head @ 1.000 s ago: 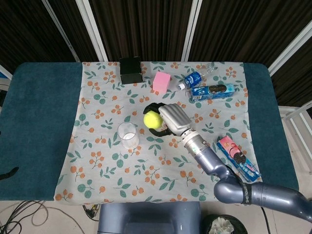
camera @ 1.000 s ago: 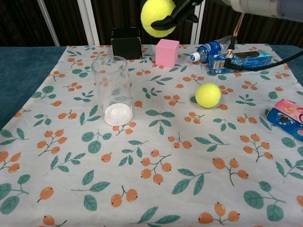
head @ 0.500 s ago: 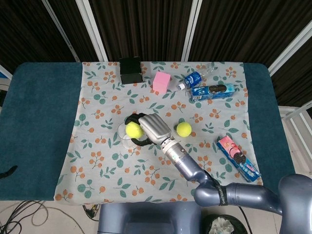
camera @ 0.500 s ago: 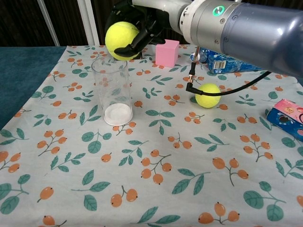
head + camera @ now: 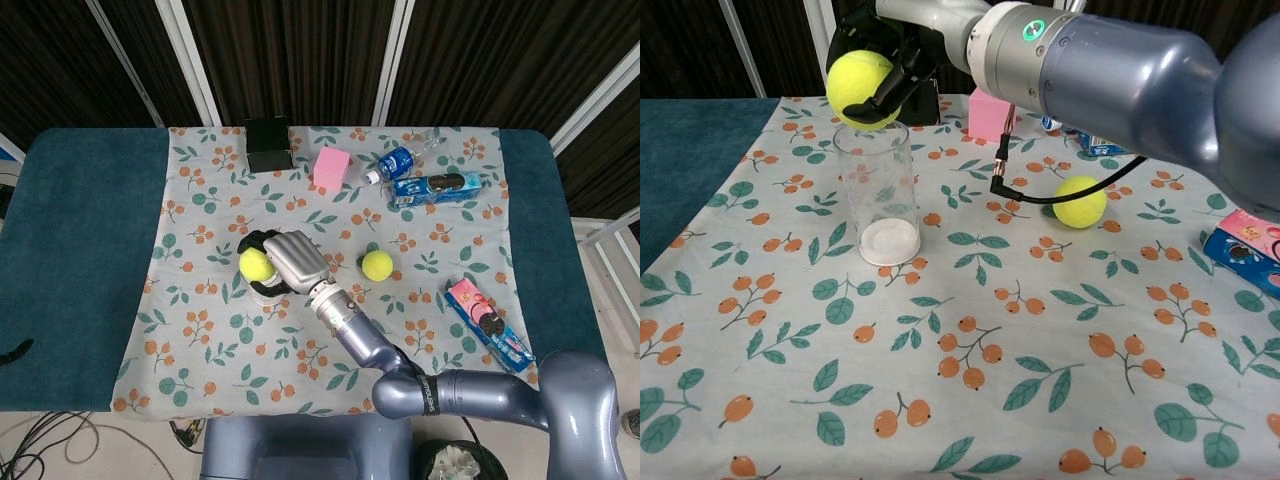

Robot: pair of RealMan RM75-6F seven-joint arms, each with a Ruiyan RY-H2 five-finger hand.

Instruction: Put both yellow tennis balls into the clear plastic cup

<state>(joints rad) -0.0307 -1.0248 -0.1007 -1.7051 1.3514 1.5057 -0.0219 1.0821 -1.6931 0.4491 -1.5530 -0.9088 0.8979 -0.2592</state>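
Head view: the right hand [image 5: 290, 262] grips one fuzzy yellow tennis ball [image 5: 255, 264] directly over the clear plastic cup [image 5: 268, 291], whose rim is largely hidden beneath the hand. The second yellow tennis ball [image 5: 377, 265] lies on the floral cloth [image 5: 200, 330], well apart from the cup. The left hand is just visible at the left edge.

Chest view: the dark fingers [image 5: 888, 92] of the right hand [image 5: 895, 45] wrap the felt-covered ball [image 5: 860, 88] just above the rim of the rigid, transparent, cylindrical cup [image 5: 878, 190], which stands upright and empty. The step in hand is judged to be delivery of the first ball. The next move calls for centring the ball over the mouth, then releasing it. The other ball [image 5: 1080, 201] rests on the cloth [image 5: 970, 400].
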